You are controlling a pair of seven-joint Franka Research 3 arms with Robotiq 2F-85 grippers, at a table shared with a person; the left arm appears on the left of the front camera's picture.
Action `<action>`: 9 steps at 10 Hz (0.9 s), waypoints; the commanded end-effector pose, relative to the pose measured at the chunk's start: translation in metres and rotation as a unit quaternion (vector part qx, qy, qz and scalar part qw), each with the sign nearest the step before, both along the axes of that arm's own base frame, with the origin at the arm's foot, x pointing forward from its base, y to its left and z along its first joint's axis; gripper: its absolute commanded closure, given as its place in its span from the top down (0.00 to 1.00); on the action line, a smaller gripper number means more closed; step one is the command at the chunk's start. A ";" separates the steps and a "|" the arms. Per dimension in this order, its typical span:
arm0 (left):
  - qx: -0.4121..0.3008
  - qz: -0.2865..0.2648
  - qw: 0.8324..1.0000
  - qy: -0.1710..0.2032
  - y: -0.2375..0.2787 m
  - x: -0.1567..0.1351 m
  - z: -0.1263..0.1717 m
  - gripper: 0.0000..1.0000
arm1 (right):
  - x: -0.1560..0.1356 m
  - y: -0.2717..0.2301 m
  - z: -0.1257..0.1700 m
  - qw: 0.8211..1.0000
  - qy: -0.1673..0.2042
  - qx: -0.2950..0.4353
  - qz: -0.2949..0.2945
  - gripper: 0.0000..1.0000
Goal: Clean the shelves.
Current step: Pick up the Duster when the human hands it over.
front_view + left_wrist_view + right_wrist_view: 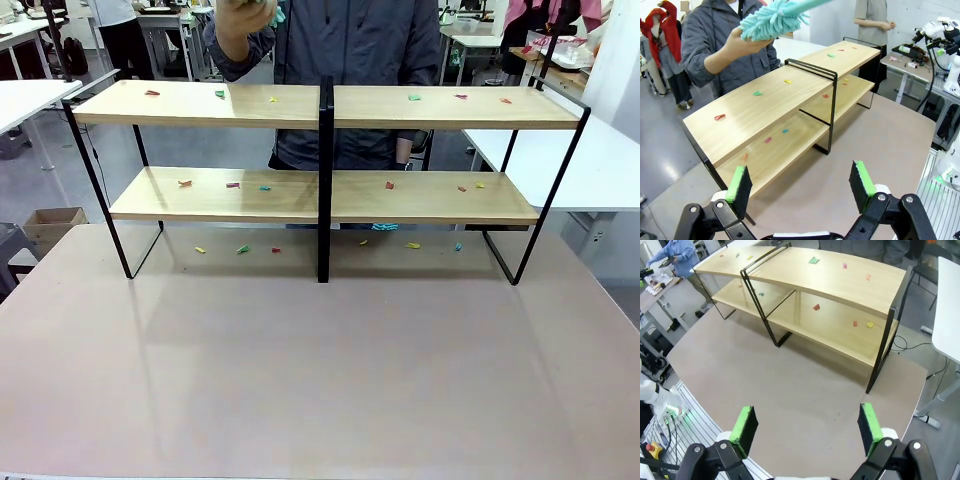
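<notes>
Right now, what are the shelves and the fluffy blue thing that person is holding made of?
The shelves have boards that look like light wood or wood-look laminate, matte, with faint grain lines. Their frame seems to be thin black metal, given its slim straight bars. The duster looks like soft teal microfibre, going by its shaggy strands.

Light-wood shelves, black frame, teal duster

I see the shelves across the middle of the frame, standing on the surface. Small coloured scraps dot both boards and the surface beneath. Behind them, at top centre, a person holds up a hand.
</notes>
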State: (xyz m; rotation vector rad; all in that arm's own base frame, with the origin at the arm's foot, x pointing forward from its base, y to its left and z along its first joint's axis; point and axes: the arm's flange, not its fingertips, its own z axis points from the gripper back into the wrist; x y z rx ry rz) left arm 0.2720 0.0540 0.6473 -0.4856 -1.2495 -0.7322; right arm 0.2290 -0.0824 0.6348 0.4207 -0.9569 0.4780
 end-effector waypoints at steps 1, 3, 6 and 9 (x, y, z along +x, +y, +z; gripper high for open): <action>0.002 0.001 1.000 -0.004 0.000 0.001 0.000 1.00 | -0.002 -0.001 0.000 1.000 0.002 0.002 0.003 1.00; 0.002 0.001 1.000 -0.004 0.000 0.001 0.000 1.00 | -0.002 -0.001 0.000 1.000 0.002 0.002 0.003 1.00; 0.002 0.001 1.000 -0.004 0.000 0.001 0.000 1.00 | -0.002 -0.001 0.000 1.000 0.002 0.002 0.003 1.00; 0.002 0.001 1.000 -0.004 0.000 0.001 0.000 1.00 | -0.002 -0.001 0.000 1.000 0.002 0.002 0.003 1.00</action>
